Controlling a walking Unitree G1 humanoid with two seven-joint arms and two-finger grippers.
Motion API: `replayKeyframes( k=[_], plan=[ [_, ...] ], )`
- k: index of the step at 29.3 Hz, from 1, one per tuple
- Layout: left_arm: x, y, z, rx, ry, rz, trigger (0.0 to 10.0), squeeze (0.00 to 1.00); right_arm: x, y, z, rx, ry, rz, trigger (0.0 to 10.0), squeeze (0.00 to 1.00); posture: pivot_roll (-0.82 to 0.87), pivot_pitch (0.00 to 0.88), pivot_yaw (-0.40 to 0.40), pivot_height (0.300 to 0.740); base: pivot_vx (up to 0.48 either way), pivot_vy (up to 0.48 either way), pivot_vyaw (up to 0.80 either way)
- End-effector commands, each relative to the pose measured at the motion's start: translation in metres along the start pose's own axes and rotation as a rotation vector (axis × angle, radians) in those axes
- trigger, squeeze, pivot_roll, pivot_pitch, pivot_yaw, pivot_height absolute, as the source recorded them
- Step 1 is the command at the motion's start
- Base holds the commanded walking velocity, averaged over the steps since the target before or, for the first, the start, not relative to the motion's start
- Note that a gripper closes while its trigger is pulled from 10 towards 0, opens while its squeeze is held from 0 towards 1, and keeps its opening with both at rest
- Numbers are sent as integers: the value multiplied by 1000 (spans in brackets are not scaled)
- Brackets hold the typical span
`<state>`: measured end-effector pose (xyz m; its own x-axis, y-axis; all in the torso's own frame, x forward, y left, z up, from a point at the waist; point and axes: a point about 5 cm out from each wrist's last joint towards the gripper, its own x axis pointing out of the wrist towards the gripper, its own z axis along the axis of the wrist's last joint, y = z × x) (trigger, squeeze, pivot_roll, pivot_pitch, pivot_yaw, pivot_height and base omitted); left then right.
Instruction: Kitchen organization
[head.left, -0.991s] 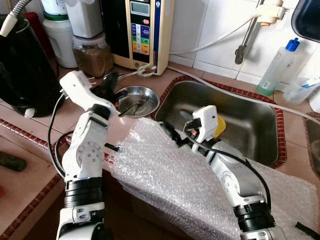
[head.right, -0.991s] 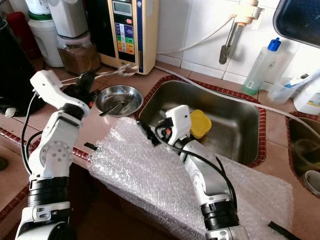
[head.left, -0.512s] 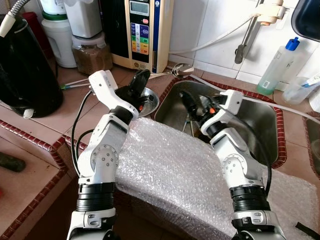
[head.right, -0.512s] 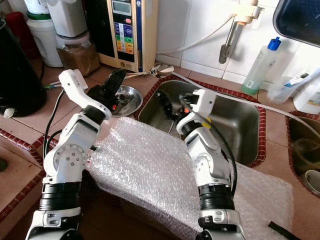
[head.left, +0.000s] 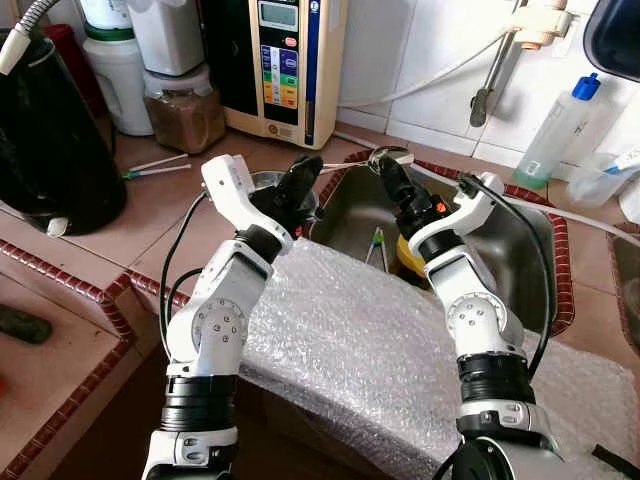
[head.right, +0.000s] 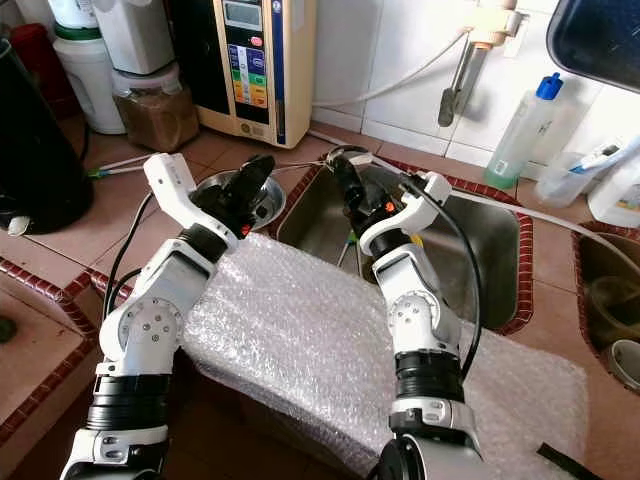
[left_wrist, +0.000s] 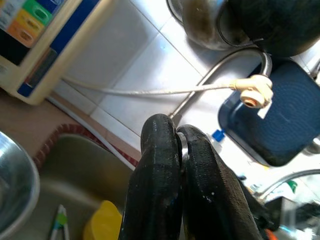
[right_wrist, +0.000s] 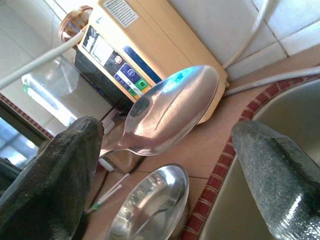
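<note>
the left gripper (head.left: 303, 172) is clamped on the handle of a metal spoon (right_wrist: 172, 107), holding it above the sink's (head.left: 520, 262) rim. the spoon's bowl sits between the spread fingers of the right gripper (head.left: 392, 180), apparently untouched.

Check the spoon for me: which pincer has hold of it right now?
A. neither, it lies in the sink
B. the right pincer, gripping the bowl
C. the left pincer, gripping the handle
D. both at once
C: the left pincer is shut on the handle of the spoon, while the right pincer's fingers stand open on either side of the bowl without touching it.
</note>
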<state>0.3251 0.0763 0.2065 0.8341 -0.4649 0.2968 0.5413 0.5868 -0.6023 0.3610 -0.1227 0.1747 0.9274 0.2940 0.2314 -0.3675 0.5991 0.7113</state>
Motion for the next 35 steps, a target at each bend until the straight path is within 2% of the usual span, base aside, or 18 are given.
replayKeyframes(
  k=[1, 6, 9, 10, 11, 12, 27, 35],
  plan=[
    [0, -8, -2, -37, 11, -47, 0, 0, 6, 2, 1, 18, -11, 7, 10000, 0, 95, 0, 0, 740, 0, 0, 0],
    [-1, -4, -3, -133, -2, -26, 0, 0, 13, 4, -1, 30, -15, 8, 10000, 0, 98, 0, 3, 740, 0, 0, 0],
    [-1, -4, -3, -158, -2, -28, 0, 0, 17, 6, -2, 36, -18, 14, 10000, 0, 101, 0, 5, 740, 0, 0, 0],
    [-2, -4, -3, -156, 2, -29, 0, 0, 18, 6, -1, 41, -26, 16, 5961, 0, 104, 0, 6, 740, 0, 0, 0],
    [-2, -4, -3, -156, 2, -29, 0, 0, 18, 6, -1, 41, -26, 16, 5961, 0, 104, 0, 6, 740, 0, 0, 0],
    [-3, -4, -4, -156, 10, -30, 0, 0, 21, 5, 2, 54, -52, 18, 0, 0, 112, 0, 6, 740, 0, 0, 0],
    [-5, 3, -1, -159, 8, 8, 0, 0, 22, -8, 16, 54, -111, -20, 0, 0, 115, 0, 10, 740, 0, 0, 0],
    [-5, 3, -1, -159, 15, 0, 0, 0, 22, -11, 16, 59, -120, -31, 0, 0, 113, 0, 12, 740, 0, 0, 0]
  ],
)
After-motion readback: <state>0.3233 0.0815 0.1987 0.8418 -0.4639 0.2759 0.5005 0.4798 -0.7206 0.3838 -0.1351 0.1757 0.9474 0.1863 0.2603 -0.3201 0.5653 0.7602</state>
